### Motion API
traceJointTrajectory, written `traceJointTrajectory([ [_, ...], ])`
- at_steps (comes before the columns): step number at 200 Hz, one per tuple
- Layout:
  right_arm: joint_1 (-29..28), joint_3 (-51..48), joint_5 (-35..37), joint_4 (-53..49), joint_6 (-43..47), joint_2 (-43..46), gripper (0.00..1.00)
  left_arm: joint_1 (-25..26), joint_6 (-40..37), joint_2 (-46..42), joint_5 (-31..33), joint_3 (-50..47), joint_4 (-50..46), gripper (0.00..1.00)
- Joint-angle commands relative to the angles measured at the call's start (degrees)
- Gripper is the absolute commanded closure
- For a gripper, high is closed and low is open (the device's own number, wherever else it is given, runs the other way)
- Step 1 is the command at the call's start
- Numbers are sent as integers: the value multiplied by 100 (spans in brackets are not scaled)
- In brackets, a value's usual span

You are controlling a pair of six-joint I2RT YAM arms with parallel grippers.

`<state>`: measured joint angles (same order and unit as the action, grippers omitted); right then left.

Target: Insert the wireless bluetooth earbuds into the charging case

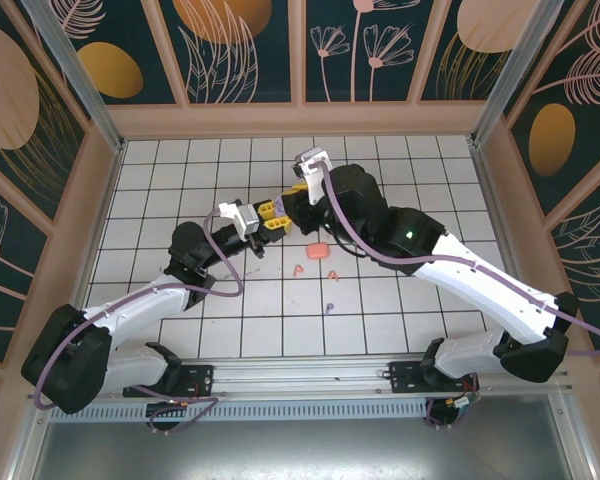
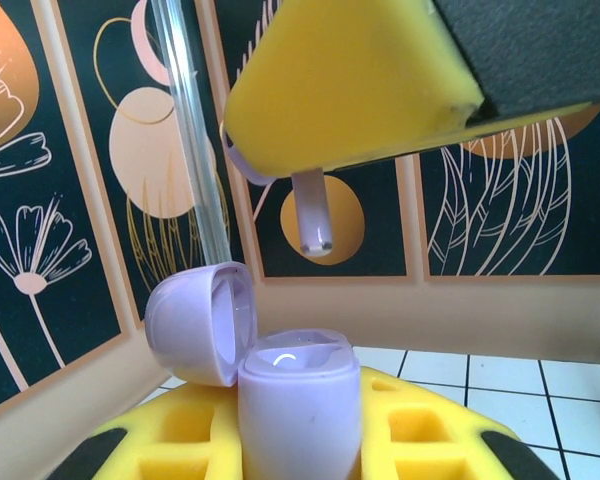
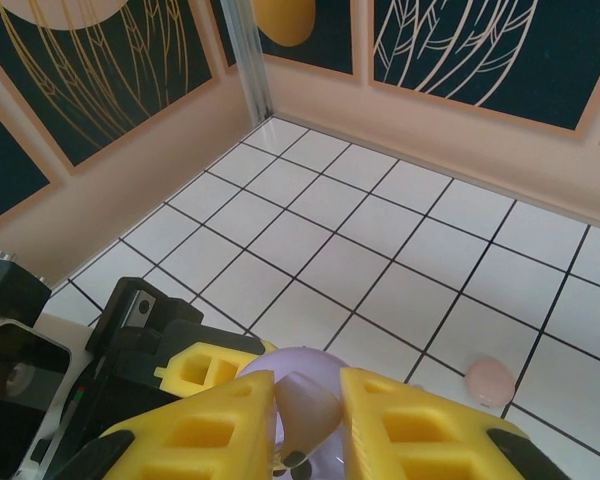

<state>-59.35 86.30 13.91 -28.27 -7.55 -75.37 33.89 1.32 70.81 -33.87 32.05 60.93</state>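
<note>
Lilac earbud (image 2: 315, 215) pinched in right gripper (image 3: 305, 425), yellow fingers pressed on the bud's head, stem hanging straight down. Bud sits directly above the lilac charging case (image 2: 300, 410), clear of it, with a gap between stem tip and case mouth.

Left gripper (image 2: 300, 450) clamped on the case body, holding it upright off the white tiled floor (image 3: 380, 250). Lid (image 2: 195, 320) hinged open, tipped back to the case's left in the left wrist view.

Top view: both grippers meet mid-floor. Coral case (image 1: 317, 251) lies on the tiles near the lilac case, on the side toward the arm bases. Two coral earbuds (image 1: 298, 268) just beyond it, apart from each other. Second lilac earbud (image 1: 329, 307) further from the lilac case, same side. Pale pink rounded piece (image 3: 490, 380) on the tiles near the lilac case; whether bud or case, cannot tell.
</note>
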Motion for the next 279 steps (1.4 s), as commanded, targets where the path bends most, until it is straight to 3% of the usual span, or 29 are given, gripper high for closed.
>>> traceJointTrajectory([
  [1, -41, -117, -24, 282, -15, 58, 77, 35, 99, 3, -108, 221, 317, 100],
  [206, -164, -269, -459, -12, 220, -253, 77, 32, 177, 3, -67, 363, 269, 100],
  [259, -305, -195, -228, -238, 364, -465, 78, 36, 245, 11, -59, 392, 267, 100],
  [279, -309, -28, -125, -266, 290, -512, 70, 39, 266, 25, -41, 372, 266, 100],
])
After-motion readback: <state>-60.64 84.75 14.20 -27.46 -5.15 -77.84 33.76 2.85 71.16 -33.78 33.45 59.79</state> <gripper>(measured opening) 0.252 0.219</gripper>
